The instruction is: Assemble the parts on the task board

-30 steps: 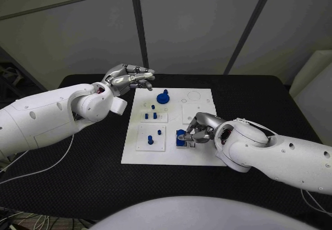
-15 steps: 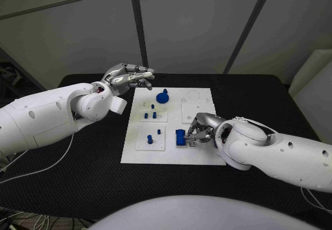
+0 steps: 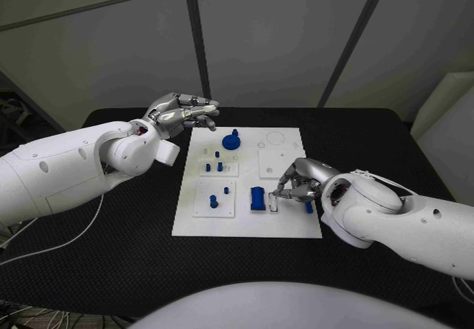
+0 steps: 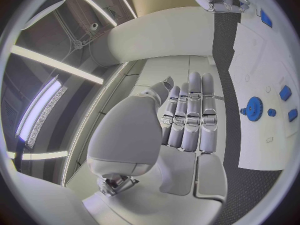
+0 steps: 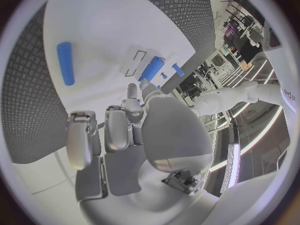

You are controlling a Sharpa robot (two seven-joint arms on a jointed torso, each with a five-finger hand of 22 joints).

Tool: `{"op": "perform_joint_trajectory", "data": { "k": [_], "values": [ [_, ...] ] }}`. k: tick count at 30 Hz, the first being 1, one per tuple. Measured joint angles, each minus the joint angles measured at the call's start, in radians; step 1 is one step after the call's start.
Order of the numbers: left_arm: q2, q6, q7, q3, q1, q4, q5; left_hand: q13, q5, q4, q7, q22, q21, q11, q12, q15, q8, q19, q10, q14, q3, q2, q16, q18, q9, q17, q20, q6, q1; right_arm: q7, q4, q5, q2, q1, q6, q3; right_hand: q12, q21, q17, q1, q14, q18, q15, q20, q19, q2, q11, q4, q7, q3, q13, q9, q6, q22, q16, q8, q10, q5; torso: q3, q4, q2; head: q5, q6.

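A white task board (image 3: 247,223) lies flat mid-surface, carrying small blue parts: a gear (image 3: 231,140) far, a block (image 3: 257,198) near.

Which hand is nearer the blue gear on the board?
Left. The left hand hovers beyond the task board's far-left corner, near the blue gear; the right hand sits farther, toward the near side.

Glossy white arms (image 3: 59,171) (rounded shells), silver segmented fingers (image 4: 190,115).

Left hand (image 3: 183,111) raised, fingers extended, holding nothing. Right hand (image 3: 298,184) low, fingers bent, holding nothing.
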Motion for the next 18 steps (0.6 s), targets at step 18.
{"op": "perform_joint_trajectory", "data": {
  "k": [18],
  "values": [
    [-0.002, 0.002, 0.000, 0.000, 0.000, 0.003, 0.000, 0.000, 0.000, -0.003, 0.000, -0.001, 0.000, 0.000, 0.000, 0.000, 0.000, 0.000, 0.000, 0.000, -0.003, 0.000, -0.006, 0.000, 0.001, 0.001, 0.000, 0.000, 0.000, 0.019, 0.005, 0.071, -0.166, -0.010, -0.050, 0.000, -0.014, 0.001, 0.013, -0.019, -0.001, 0.000, 0.014, 0.009, 0.001, -0.019, 0.009, 0.018, 0.014, -0.029, -0.012, -0.033, -0.020, 0.001, 0.000, 0.000, -0.009, 0.000, -0.0002, -0.0015, 0.002, -0.038, 0.010]
  ]
}}
